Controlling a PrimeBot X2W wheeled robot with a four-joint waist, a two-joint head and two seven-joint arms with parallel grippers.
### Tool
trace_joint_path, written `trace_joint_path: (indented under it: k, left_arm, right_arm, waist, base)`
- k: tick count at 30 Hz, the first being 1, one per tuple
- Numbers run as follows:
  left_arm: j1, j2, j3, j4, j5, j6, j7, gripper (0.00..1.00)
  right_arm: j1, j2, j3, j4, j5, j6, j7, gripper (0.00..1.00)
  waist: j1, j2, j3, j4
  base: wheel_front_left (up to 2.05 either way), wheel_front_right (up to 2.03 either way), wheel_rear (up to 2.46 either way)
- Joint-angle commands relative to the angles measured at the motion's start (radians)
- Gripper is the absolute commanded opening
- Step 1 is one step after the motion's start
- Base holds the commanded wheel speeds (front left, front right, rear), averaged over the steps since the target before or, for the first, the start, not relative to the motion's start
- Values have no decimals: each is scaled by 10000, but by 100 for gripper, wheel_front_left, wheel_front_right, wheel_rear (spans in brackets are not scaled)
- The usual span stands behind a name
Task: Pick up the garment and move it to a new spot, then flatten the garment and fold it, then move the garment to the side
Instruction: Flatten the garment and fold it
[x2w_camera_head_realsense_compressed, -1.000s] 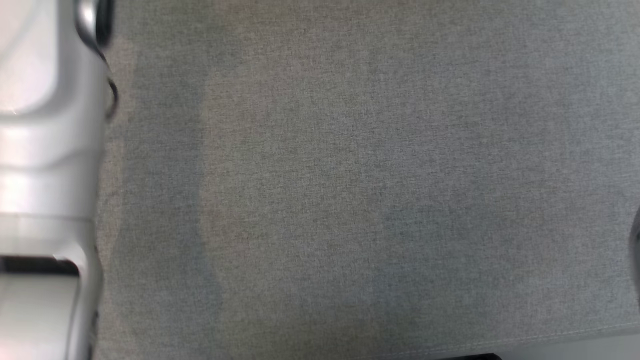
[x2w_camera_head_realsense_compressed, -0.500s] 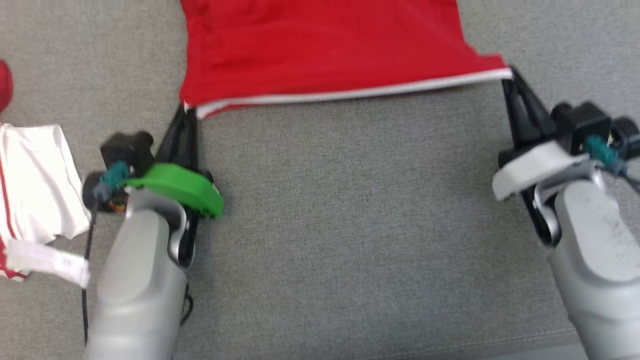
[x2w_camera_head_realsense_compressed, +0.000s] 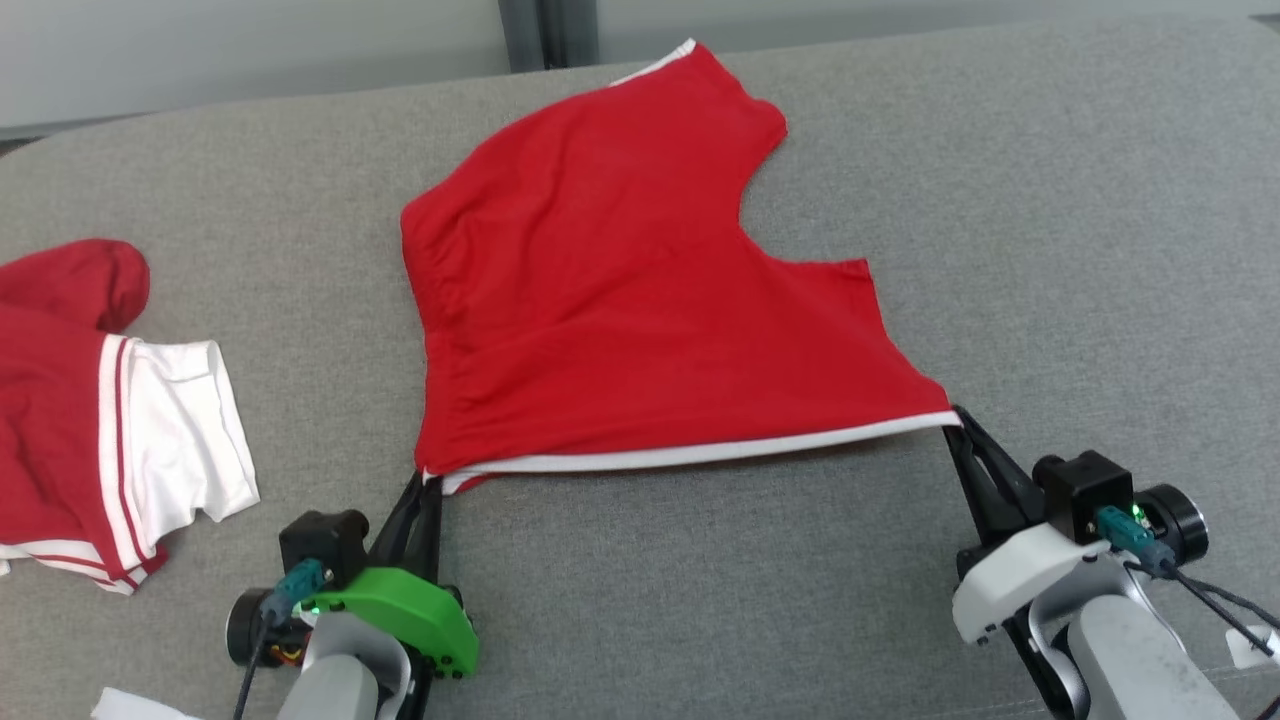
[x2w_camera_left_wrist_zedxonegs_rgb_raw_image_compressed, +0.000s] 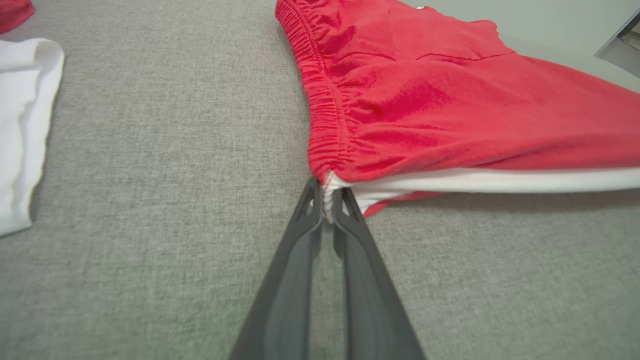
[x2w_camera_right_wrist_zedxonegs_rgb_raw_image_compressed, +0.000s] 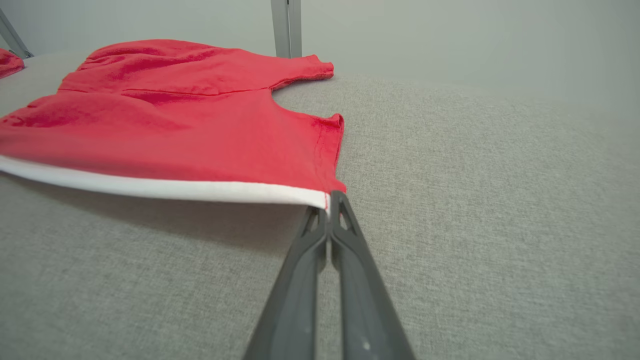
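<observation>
Pinching the near white edge of the shorts (x2w_camera_head_realsense_compressed: 620, 300) at both corners: left gripper (x2w_camera_head_realsense_compressed: 428, 482) clamped on the waistband end, right gripper (x2w_camera_head_realsense_compressed: 957, 418) on the leg end, edge taut and lifted between them. Beyond, the shorts lie spread on the grey cushion (x2w_camera_head_realsense_compressed: 1080, 220). Risk: thin bites could slip under tension; far leg, near the back edge, could bunch if dragged.

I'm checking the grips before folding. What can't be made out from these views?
Head view: the red-and-white garment is cut off by the left edge.
Head view: a white scrap, cut off by the bottom edge.
Left wrist view: how deep the red shorts' corner sits in the left gripper, hidden between its fingers.
Right wrist view: likewise for the right gripper on its corner.
Every view: the shorts' underside, facing the grey surface.
</observation>
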Motion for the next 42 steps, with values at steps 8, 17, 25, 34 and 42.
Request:
trace_joint_path:
  k: [8, 17, 25, 34, 42]
  left_arm:
    - [1638, 97, -28, -580, -120, -3, 5, 0]
    - [2595, 95, -383, -1345, -597, 11, 5, 0]
    - [1504, 91, -725, -1662, -784, 114, 4, 0]
    - [-794, 82, -1208, -1812, -1363, 445, 4, 0]
    - [-2712, 78, -1818, -1714, -1961, 990, 4, 0]
  right_arm:
    - [1626, -1, 187, 72, 367, -40, -4, 0]
    - [2242, 137, 48, -210, 477, -34, -4, 0]
    - [493, 178, -374, -221, 51, -34, -4, 0]
    - [-3271, -153, -33, 1263, -629, -31, -4, 0]
    - [-6225, -406, 449, 3123, -1087, -31, -4, 0]
  waist:
    - [1, -1, -1938, 65]
    - [1, -1, -2008, 171]
    - [1, -1, -891, 537]
    - [1, -1, 1019, 1346]
    - [1, -1, 2275, 2072]
  base:
    - [0, 0, 0]
    - [0, 0, 0]
    - [0, 0, 0]
    - [0, 0, 0]
    - [0, 0, 0]
